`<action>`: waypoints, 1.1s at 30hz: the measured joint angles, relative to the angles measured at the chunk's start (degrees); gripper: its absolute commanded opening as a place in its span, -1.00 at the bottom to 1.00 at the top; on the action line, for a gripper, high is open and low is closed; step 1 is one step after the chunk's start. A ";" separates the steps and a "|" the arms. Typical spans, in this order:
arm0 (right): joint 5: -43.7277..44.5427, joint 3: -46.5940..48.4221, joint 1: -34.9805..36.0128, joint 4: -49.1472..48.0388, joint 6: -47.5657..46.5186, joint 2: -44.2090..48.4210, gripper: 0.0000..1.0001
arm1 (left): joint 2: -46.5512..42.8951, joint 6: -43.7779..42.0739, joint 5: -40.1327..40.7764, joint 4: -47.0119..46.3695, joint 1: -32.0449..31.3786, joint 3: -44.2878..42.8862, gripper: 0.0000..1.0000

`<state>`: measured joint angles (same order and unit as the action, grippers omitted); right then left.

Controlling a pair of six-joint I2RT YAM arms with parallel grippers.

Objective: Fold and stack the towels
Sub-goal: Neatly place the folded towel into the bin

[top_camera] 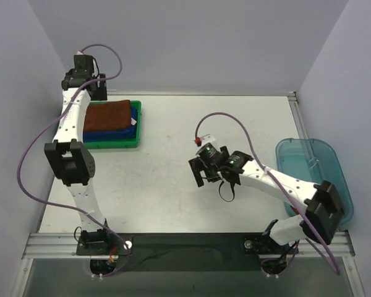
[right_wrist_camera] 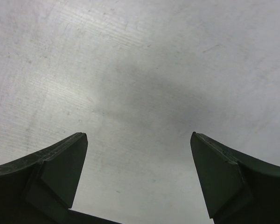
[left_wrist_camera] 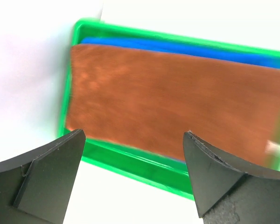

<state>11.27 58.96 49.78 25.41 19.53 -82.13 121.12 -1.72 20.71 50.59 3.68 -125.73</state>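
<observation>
Rust-brown towel [top_camera: 109,114] lay atop blue towels [top_camera: 135,117] in the green tray [top_camera: 120,145], far left on the desk [top_camera: 173,192]. Left fingers [left_wrist_camera: 46,172] and right fingers [right_wrist_camera: 51,172] stood apart, holding nothing.

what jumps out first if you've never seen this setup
The rust-brown towel tops a stack of blue towels in the green tray, far left on the table. Then comes the translucent teal bin at the right edge, and the right gripper hanging open over bare table in the middle.
</observation>
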 measured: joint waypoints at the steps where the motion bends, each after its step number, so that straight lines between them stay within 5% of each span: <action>1: 1.31 -0.63 -0.22 0.11 0.26 2.16 0.97 | -3.43 1.18 -0.76 -0.68 -1.38 2.08 0.95; 8: 10.23 -4.13 -2.38 2.64 2.75 20.00 1.00 | -38.99 9.42 -10.58 -10.05 -9.62 29.29 0.95; 16: 20.20 -7.13 -3.37 6.67 3.04 45.29 1.00 | -83.38 16.41 -12.55 -14.08 -9.53 59.21 0.95; 24: 27.30 -11.32 -3.69 9.79 -0.04 65.31 1.00 | -102.82 17.66 -1.68 -9.68 -16.87 68.30 0.95; 33: 32.33 -17.31 -3.69 11.34 -2.51 73.37 1.00 | -119.08 17.94 4.50 -6.49 -17.59 77.57 0.95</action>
<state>43.59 41.65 46.09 36.75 17.02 -8.75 2.04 16.23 25.21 44.10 -13.91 -48.16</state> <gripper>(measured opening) 0.998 0.975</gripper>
